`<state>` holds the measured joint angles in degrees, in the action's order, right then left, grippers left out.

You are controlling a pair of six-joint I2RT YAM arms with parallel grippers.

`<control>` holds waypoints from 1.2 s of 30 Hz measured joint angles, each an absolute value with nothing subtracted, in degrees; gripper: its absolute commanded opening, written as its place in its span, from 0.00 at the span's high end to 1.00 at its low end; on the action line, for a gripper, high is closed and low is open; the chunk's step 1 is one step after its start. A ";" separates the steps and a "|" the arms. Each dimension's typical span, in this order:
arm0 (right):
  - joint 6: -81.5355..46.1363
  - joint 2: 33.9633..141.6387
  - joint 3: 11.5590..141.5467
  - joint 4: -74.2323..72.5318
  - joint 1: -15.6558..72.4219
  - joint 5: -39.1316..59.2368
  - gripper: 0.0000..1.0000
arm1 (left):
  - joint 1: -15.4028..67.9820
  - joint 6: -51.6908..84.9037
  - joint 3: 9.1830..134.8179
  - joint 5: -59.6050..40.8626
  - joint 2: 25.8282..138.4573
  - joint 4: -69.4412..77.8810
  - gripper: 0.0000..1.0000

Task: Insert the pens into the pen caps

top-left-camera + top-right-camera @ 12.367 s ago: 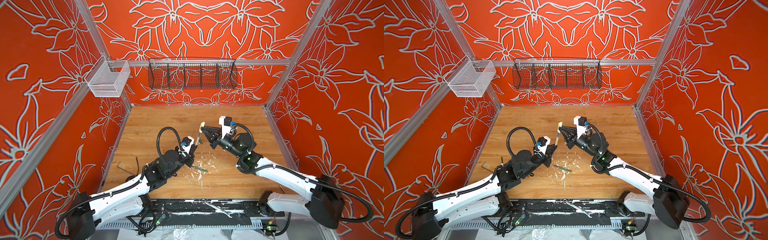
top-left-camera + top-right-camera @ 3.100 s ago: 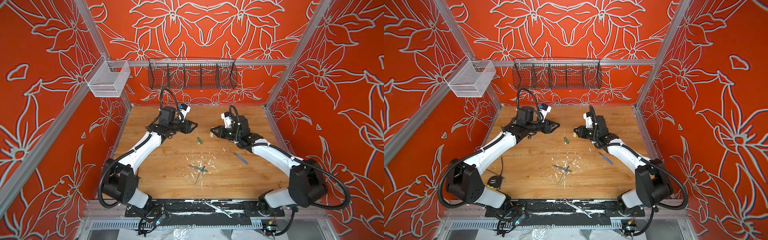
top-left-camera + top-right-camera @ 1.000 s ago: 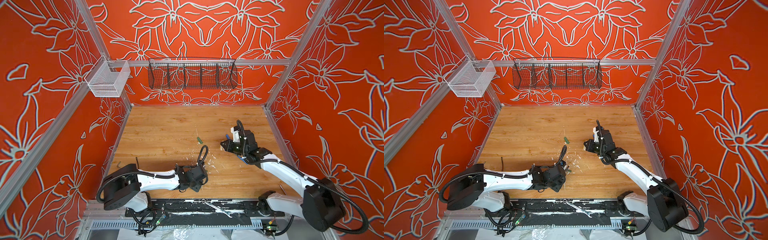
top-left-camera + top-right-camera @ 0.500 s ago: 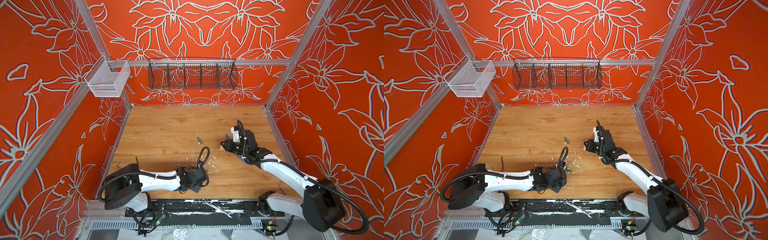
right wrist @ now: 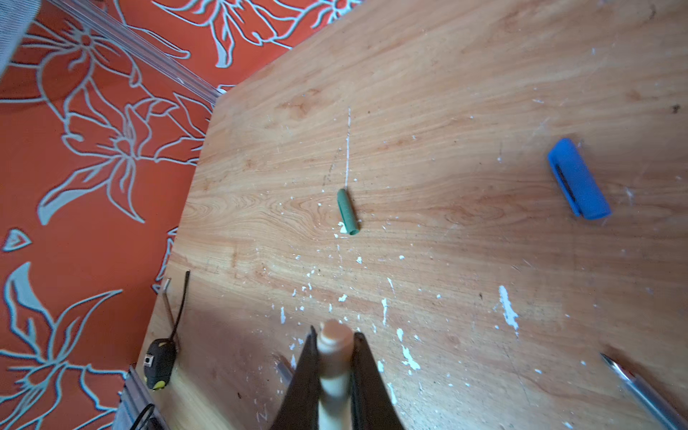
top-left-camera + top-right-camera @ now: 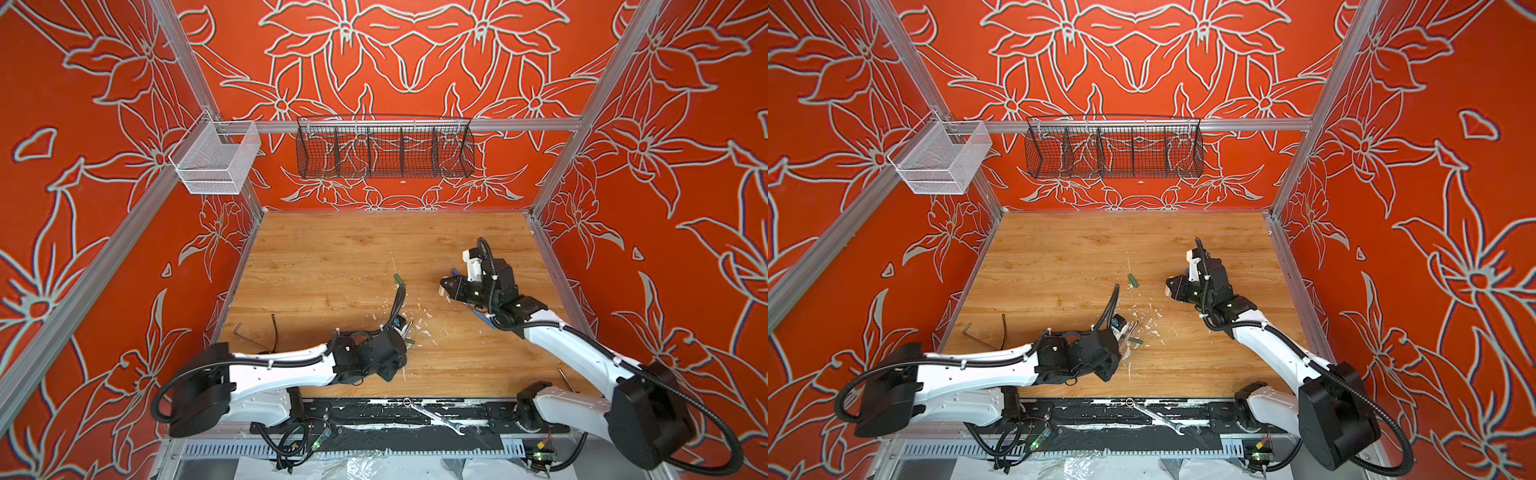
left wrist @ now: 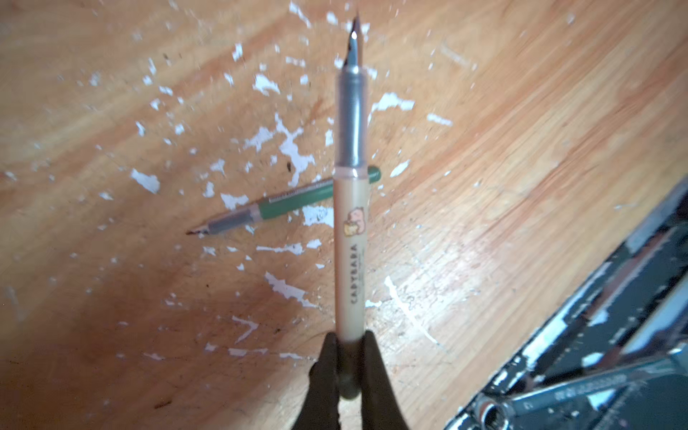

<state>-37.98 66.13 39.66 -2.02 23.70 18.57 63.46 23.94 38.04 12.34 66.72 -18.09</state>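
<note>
Swung from the middle of the table [image 6: 332, 257] to its near edge over the last few seconds, and clamped only within the last second: left gripper [image 6: 1125, 338]. Both top views: low over the table, pinching the beige pen [image 6: 1132, 327], shaft slanting toward the middle, green pen [image 6: 1136, 340] lying just beside. Well apart across the table, right gripper [image 6: 444, 288] squeezing the beige cap [image 6: 441, 291], with the green cap [image 6: 400, 280] lying farther back between the two arms. Left wrist view: fingers [image 7: 327, 357] pressed onto the very tail of the beige pen, dark tip free and pointing away, green pen crossing beneath on the table. Right wrist view: jaws pinching the beige cap along its sides, one end poking out ahead (open or closed, hard to tell), blue cap [image 5: 579, 178] and blue pen [image 5: 640, 391] lying off to one side. For the step in hand, as a judgement: lift clear of the green pen first, confirm the cap's open mouth facing the tip, bring tip and cap onto one line before closing the gap, then push slowly, given a tail-end grip prone to pivoting.
</note>
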 measured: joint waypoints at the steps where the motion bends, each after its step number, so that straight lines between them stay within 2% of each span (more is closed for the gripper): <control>1: -38.02 65.45 39.66 -2.92 23.70 19.16 1.00 | 62.61 23.11 38.04 11.99 64.75 -17.76 1.00; 6: -38.20 61.25 39.68 -7.27 23.70 22.44 1.00 | 57.56 17.67 37.91 8.05 52.77 -13.89 1.00; 10: -38.22 58.02 40.21 -10.37 23.70 24.51 1.00 | 50.70 14.15 36.88 1.10 47.79 -6.39 1.00; 14: -38.11 55.81 41.01 -14.72 23.70 26.46 1.00 | 47.29 11.62 36.99 -3.18 49.98 -0.56 1.00; 26: -36.38 55.79 43.11 -22.61 23.73 30.17 1.00 | 47.18 7.44 40.62 -10.26 60.27 3.51 1.00; 32: -34.50 57.58 45.89 -22.06 23.81 31.57 1.00 | 47.20 5.63 42.33 -9.93 62.00 3.55 1.00; 36: -32.03 58.28 48.05 -18.06 24.10 31.40 1.00 | 47.27 3.51 42.94 -5.85 63.31 3.33 1.00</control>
<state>-32.03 58.28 48.05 -18.06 24.10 31.40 47.27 3.51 42.94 -5.85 63.31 3.33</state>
